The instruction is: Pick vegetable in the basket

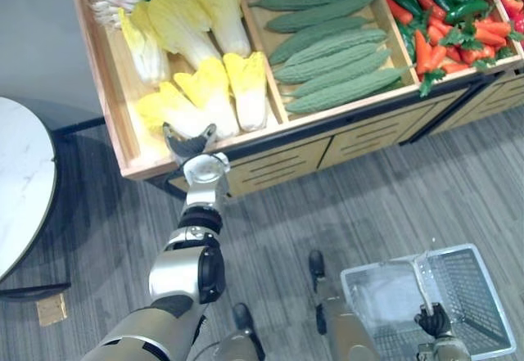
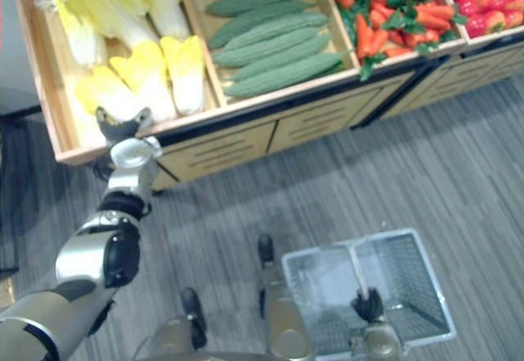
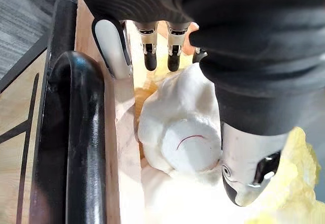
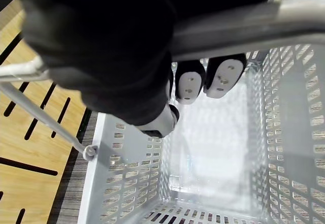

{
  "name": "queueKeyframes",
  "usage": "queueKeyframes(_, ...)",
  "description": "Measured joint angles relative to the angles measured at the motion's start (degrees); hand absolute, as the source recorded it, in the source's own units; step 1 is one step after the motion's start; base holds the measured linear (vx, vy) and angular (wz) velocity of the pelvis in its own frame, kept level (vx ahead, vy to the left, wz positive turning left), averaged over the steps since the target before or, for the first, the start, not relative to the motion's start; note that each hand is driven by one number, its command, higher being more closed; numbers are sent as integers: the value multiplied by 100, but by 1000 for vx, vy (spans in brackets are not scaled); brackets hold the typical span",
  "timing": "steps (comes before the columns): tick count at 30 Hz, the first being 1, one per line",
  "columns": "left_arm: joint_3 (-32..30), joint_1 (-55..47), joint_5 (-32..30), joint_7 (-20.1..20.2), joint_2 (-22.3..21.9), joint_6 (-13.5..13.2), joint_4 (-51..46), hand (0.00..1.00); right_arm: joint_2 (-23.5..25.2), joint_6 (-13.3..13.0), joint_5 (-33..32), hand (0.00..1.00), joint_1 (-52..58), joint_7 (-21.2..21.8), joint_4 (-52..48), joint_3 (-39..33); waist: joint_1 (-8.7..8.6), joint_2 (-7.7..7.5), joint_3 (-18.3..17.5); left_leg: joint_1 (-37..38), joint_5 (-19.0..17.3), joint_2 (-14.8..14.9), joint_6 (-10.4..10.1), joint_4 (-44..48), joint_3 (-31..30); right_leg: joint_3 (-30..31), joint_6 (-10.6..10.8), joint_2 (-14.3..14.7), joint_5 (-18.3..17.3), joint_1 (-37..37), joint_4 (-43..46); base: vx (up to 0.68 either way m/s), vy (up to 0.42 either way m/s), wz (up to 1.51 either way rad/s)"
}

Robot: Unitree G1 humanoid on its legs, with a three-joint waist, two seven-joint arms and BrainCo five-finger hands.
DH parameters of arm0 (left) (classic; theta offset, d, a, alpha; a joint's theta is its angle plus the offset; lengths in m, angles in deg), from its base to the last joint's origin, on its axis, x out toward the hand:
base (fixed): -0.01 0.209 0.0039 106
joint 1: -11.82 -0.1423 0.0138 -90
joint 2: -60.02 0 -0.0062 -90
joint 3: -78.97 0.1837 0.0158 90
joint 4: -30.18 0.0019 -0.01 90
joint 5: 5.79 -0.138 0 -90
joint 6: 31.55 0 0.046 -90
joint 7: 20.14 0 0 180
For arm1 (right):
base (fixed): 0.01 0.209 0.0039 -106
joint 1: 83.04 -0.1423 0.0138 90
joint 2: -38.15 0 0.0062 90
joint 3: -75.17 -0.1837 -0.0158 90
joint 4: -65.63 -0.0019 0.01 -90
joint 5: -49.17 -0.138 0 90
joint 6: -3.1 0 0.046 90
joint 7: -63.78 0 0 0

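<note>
The robot's left hand (image 1: 190, 143) reaches over the near edge of a wooden produce table (image 1: 344, 115). Its fingers (image 3: 112, 46) and thumb are spread apart on either side of the white stem end of a pale yellow napa cabbage (image 3: 185, 137) in the table's left compartment. Knobbly green bitter gourds (image 1: 327, 50) fill the next compartment to the right. Near right, above the floor, the right hand (image 1: 432, 320) is clamped on the grey handle (image 4: 244, 28) of a white plastic mesh basket (image 1: 479, 291).

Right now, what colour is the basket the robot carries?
The basket is pale grey, clearest in the right wrist view.
</note>
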Motion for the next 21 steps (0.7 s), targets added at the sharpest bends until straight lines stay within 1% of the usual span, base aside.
queueKeyframes(3, 207, 0, -243, 273, 136, 78, 44, 0, 0, -6, -2, 100, 0, 13, -4, -3, 2, -15, 7, -42, -3, 4, -4, 54, -22, -38, 6, -13, 6, 3, -2, -15, -18, 5)
queueKeyframes(6, 402, 26, -672, 751, 764, 70, 44, 0, -2, -111, -2, 100, -14, 80, -45, -14, -39, -109, 43, -139, -10, 32, 9, 173, -49, -45, -23, -13, 63, -17, -39, -25, -34, 2)
queueKeyframes(9, 436, 28, -743, 953, 1028, 71, 44, 0, -4, -120, -1, 100, -14, 89, -44, -17, -90, -109, 42, -194, -11, 36, 13, 208, -152, -114, -63, -30, 95, -17, -45, 3, -12, 11)
queueKeyframes(12, 445, 33, -956, 1044, 1129, 72, 44, 0, -5, -126, 0, 100, -16, 92, -53, -20, -75, -108, 42, -199, -14, 39, 11, 220, -171, -137, -85, -34, 126, -5, -45, 11, 2, 3)
queueKeyframes(18, 447, 106, -963, 1131, 1175, 71, 6, 0, -5, -142, 3, 100, -15, 121, -53, -39, -50, -103, 44, -199, -25, 43, 20, 240, -294, -222, -85, -54, 126, 77, -53, 4, 0, 9)
queueKeyframes(21, 446, 103, -979, 1131, 1229, 68, -12, 0, -19, -146, 3, 100, -16, 135, -53, -63, 4, -83, 44, -291, -115, 86, 35, 408, -314, -220, -86, -48, 126, 82, -51, -28, -12, 0)
